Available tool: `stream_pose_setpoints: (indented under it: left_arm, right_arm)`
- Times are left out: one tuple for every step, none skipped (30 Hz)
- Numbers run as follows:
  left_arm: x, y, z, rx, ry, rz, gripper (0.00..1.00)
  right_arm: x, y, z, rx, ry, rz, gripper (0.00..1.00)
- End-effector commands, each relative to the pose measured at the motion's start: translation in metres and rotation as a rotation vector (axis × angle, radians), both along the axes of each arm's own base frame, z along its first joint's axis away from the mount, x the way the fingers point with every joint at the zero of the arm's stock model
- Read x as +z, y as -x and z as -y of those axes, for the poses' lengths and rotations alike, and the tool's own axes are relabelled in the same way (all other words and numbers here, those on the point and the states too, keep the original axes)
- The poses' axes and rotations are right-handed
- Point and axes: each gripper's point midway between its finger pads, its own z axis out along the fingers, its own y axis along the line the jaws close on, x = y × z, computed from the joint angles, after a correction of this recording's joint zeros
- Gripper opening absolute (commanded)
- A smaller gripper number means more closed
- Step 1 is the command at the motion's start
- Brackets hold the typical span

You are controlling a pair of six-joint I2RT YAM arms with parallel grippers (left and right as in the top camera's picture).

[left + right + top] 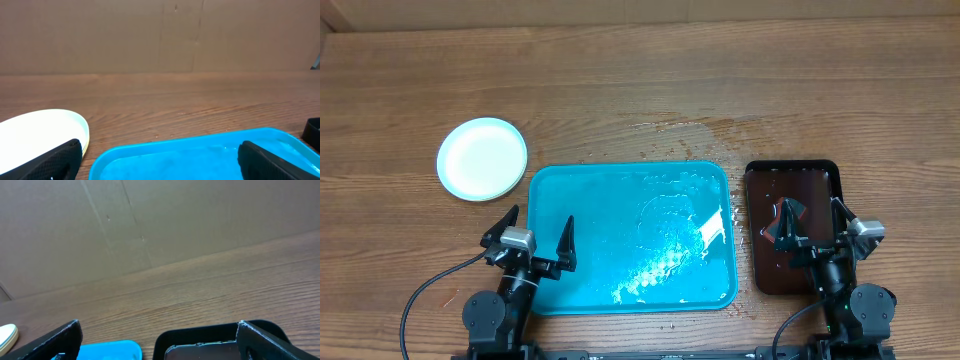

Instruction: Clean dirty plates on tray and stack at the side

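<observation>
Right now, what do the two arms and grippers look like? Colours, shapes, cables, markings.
Left arm and right arm are black with rounded joint housings. Left gripper and right gripper each have two black tapered fingers and a light grey block behind them. A black cable loops from each base. No markings are legible.
</observation>
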Motion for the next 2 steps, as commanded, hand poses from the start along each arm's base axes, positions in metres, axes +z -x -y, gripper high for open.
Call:
stream_pose_setpoints:
  left_arm:
    - [0.0010,0.0002,-0.0017,0.007,0.021,0.004,1.00]
    - [0.0010,0.0002,-0.0017,0.007,0.021,0.004,1.00]
  right_arm:
    - [-0.0026,-0.0002,0.0003,-0.004,-0.004,0.000,1.00]
    - [-0.0026,-0.0002,0.0003,-0.004,-0.004,0.000,1.00]
